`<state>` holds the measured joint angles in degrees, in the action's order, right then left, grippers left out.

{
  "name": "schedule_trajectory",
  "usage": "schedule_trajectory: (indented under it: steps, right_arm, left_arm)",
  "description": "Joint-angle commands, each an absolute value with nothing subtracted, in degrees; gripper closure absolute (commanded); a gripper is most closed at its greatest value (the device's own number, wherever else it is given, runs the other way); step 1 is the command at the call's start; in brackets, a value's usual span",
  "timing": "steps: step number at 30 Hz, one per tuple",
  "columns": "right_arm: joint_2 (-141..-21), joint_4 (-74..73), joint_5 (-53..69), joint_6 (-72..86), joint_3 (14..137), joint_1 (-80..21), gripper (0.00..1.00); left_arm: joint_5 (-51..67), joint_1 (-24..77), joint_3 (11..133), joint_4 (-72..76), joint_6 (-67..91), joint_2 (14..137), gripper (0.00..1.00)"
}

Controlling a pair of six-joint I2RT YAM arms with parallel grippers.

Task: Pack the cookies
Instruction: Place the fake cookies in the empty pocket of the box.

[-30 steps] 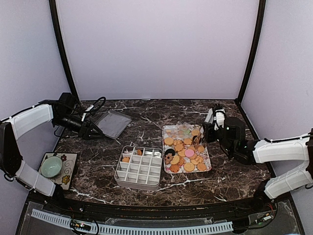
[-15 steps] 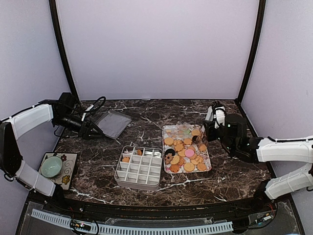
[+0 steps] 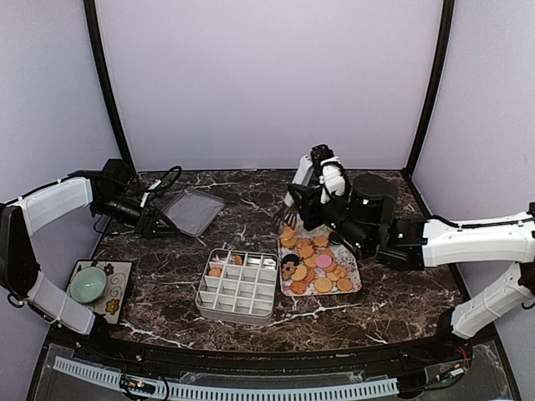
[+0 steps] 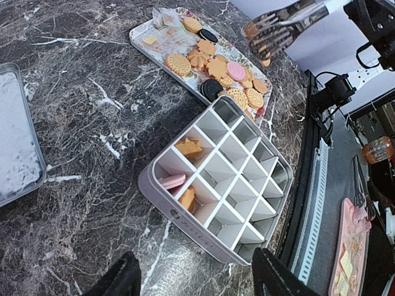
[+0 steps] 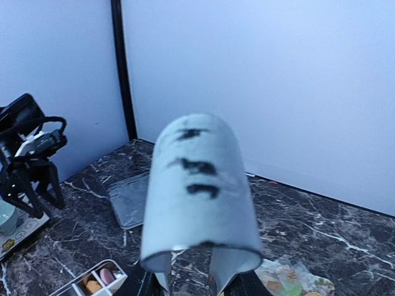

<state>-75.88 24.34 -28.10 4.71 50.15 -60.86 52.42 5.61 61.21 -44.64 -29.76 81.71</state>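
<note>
Gripping metal tongs [image 4: 279,27], right gripper [image 3: 318,188] hovers over cookies [image 3: 318,263].

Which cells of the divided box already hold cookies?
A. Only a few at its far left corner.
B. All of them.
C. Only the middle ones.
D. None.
A: in the top view the box shows cookies only in a few cells at its far left corner, and the other cells look bare.

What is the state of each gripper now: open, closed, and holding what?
Left gripper: open, holding nothing.
Right gripper: closed on the metal tongs.
</note>
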Motion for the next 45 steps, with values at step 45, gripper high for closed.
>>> schedule_trajectory:
  steps: [45]
  right_arm:
    - [-96.5,39.3,-25.0,7.3,56.0,-66.6,0.62]
  left_arm:
    - [53.4,4.8,61.3,-45.8,-30.2,80.8,0.37]
